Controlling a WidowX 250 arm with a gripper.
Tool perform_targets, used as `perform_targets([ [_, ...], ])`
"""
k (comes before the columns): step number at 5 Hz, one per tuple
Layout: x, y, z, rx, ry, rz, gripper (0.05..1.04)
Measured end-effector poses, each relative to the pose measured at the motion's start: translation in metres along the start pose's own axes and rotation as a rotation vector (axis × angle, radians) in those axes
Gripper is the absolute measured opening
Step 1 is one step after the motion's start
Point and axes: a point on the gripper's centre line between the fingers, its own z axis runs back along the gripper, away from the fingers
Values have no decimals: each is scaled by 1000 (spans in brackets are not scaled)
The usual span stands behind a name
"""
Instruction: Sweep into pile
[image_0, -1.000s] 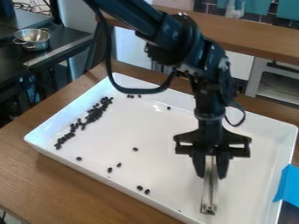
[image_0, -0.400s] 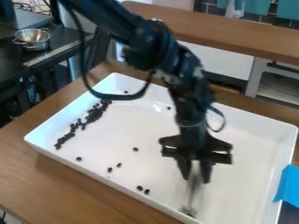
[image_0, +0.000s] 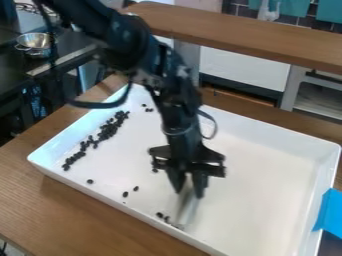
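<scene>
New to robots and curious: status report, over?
Black two-finger gripper: holding slim silver metal bar. Small black oval beans: long pile inside white rectangular tray, strays loose. No obstacle seen.

Spreads out as a brown wooden table (image_0: 73, 210), with grain showing at the near left and more of the same wood beyond the tray's far side. Carries a large, shallow white tray (image_0: 267, 170), set at a slant, with raised walls and rounded corners. Has at the right, against the tray's wall, a blue piece (image_0: 327, 212), unclear whether touching the wood too.
</scene>
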Motion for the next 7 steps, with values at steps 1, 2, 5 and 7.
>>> perform_targets([
  [1, 7, 33, 5, 18, -21, -35, 364],
  [2, 11, 60, 7, 47, -52, -67, 364],
  [5, 21, 145, 24, 201, -31, -103, 364],
  [7, 21, 142, 24, 189, -62, -88, 364],
])
